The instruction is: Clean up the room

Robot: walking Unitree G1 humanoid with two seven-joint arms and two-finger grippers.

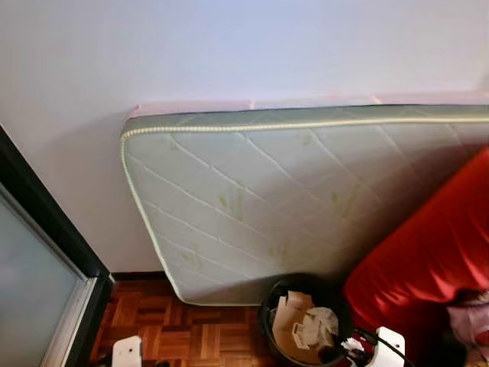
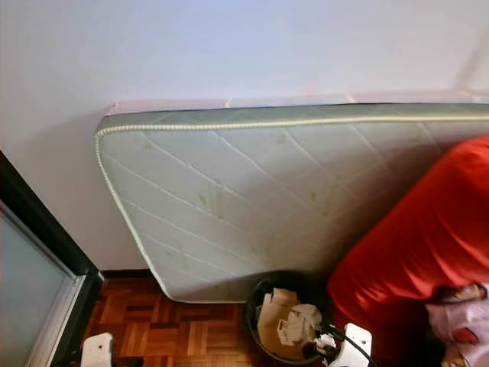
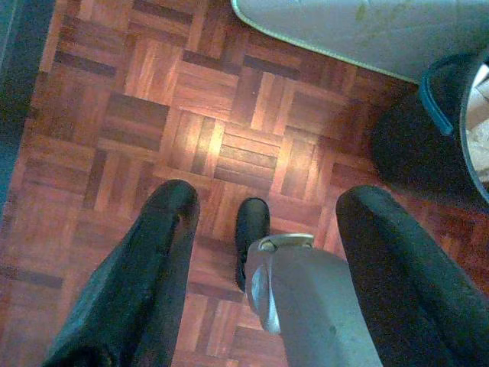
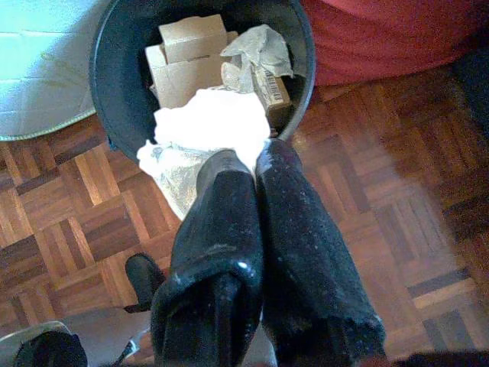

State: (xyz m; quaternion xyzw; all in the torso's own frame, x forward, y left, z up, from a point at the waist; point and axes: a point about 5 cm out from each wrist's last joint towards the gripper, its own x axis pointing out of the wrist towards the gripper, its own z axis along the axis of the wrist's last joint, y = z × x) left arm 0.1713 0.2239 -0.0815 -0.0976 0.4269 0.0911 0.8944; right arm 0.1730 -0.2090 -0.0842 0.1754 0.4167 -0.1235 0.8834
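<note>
- Carrying crumpled white paper in the right pincer, fingers pinched together on the wad, just above the rim of the black bin.
- Judging the step in hand: the drop-off of a piece of rubbish, with the wad poised over the near edge of the bin, partly above the floor and not yet squarely over the opening.
- Calling next, most likely, for a short reach forward over the bin's middle, then a parting of the fingers to let the paper fall among the contents.
- Risking a spill onto the parquet floor if released too near the rim.
- Hanging idle over bare floor, the left pincer, fingers spread wide and holding nothing.
- Showing inside the bin: brown cardboard boxes, stiff and flat-sided, beside a scrunched, thin plastic wrapper with a printed label.
- Leaning against the white wall: a quilted, pale green mattress with diamond stitching, corded edging and a rounded corner, soft-looking but bulky.
- Sitting just beside the bin: a red cushion or beanbag, smooth, slightly shiny fabric, puffy in shape.
- Glossy wood blocks in a basket-weave pattern making up the floor.
</note>
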